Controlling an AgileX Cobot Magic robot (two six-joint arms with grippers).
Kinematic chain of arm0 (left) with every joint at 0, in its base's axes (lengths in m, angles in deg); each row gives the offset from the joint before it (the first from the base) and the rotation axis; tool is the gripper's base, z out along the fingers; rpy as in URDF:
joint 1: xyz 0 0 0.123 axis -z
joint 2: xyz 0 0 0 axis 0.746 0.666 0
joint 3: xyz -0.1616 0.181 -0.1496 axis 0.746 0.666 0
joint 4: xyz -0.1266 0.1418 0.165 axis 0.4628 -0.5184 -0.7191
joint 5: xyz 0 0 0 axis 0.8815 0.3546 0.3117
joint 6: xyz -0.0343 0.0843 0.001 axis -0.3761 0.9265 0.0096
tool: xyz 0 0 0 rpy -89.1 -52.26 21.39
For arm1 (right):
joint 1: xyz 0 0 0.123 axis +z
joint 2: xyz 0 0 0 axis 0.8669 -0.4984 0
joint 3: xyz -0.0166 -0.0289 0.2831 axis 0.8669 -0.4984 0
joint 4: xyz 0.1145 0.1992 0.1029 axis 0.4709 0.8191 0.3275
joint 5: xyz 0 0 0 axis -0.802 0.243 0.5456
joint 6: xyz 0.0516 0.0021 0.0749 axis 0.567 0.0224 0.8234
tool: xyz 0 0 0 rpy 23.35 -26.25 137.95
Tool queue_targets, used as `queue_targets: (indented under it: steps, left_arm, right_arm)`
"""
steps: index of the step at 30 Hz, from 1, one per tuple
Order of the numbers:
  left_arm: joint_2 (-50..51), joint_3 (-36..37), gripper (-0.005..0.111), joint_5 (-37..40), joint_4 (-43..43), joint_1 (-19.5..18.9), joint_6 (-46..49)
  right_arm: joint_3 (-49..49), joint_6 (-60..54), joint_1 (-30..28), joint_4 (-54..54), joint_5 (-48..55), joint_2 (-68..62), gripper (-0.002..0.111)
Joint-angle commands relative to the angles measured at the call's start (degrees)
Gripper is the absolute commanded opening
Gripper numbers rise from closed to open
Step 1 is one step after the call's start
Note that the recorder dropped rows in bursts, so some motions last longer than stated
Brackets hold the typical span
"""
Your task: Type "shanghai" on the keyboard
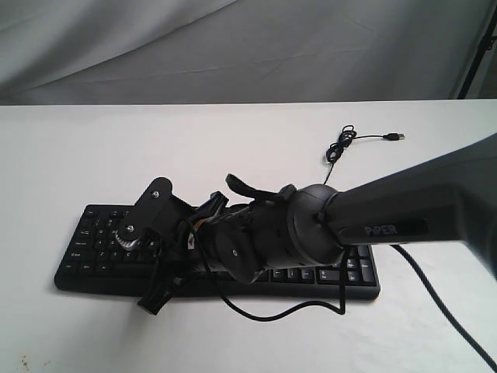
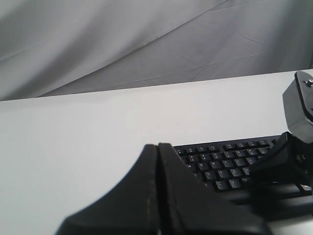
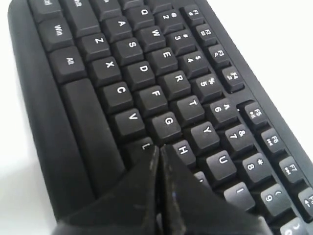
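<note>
We count one keyboard (image 1: 97, 242) at 6 o'clock on the table (image 1: 78, 148), with its one USB plug (image 1: 396, 137) out at 1 o'clock. There are two grippers, both pinched shut: the right gripper (image 3: 159, 149) is by the H key (image 3: 183, 149), and the left gripper (image 2: 157, 147) is raised well away from the keyboard.

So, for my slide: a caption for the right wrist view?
Shut right gripper poised over the keyboard, tips beside the H key.

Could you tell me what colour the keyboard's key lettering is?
White, on the black keyboard; clearest in right wrist view.
</note>
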Motion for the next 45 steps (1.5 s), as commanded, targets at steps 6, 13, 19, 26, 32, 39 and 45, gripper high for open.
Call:
queue_targets:
  steps: [6,13,19,26,32,39,45]
  left_arm:
    - [-0.2,0.2,0.0,-0.3,0.0,0.2,-0.2]
    - [-0.2,0.2,0.0,-0.3,0.0,0.2,-0.2]
    - [-0.2,0.2,0.0,-0.3,0.0,0.2,-0.2]
    - [-0.2,0.2,0.0,-0.3,0.0,0.2,-0.2]
    - [-0.2,0.2,0.0,-0.3,0.0,0.2,-0.2]
    - [-0.2,0.2,0.0,-0.3,0.0,0.2,-0.2]
    - [-0.2,0.2,0.0,-0.3,0.0,0.2,-0.2]
  right_arm:
    - [-0.1,-0.9,-0.5,0.3,-0.3,-1.8,0.0]
    - [-0.1,-1.1,-0.5,0.1,-0.3,0.7,0.0]
    - [5.7,-1.3,-0.5,-0.2,3.9,0.4,0.0]
    - [10.9,-1.9,-0.4,-0.6,6.9,-3.4,0.0]
    - [10.9,-2.0,-1.0,-0.7,7.0,-4.1,0.0]
    - [10.9,-2.0,-1.1,-1.0,6.9,-4.1,0.0]
    - [10.9,-2.0,-1.1,-1.3,6.4,-5.3,0.0]
